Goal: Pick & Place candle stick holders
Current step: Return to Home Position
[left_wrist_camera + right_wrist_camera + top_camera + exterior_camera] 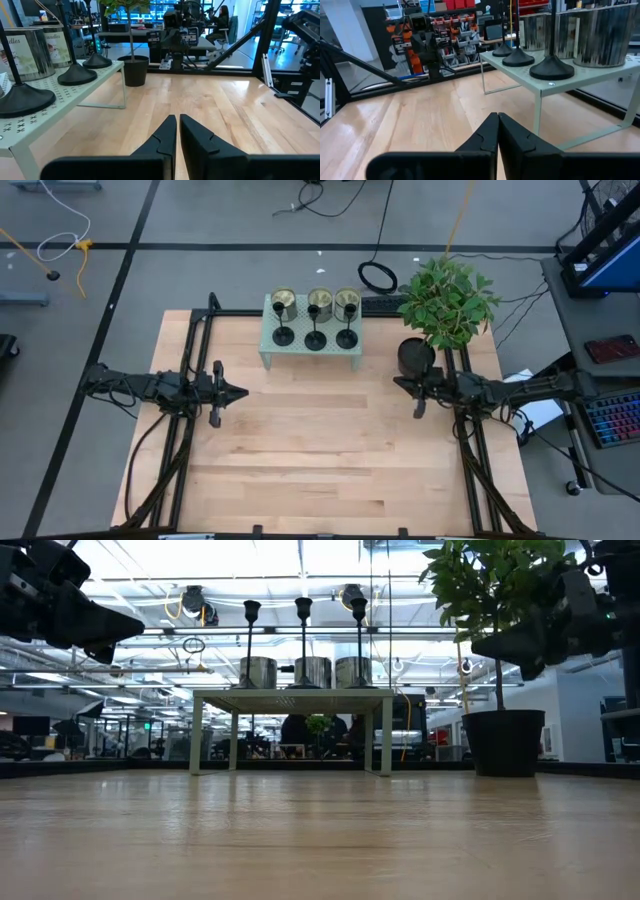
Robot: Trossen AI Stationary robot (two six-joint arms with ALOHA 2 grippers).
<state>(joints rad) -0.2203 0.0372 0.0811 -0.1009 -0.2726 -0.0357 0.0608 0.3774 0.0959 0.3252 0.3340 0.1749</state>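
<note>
Black candle stick holders (315, 338) stand placed on the pale shelf (330, 353), so left gripper (242, 392) and right gripper (398, 383) hover closed, empty

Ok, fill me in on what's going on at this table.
Nothing is being handled right now. The three black candle stick holders stand in a row on the pale green shelf at the far edge of the table, each in front of a round can. The left gripper and the right gripper hover at opposite sides, jaws shut and empty, pointing toward each other. A potted plant stands beside the shelf.
</note>
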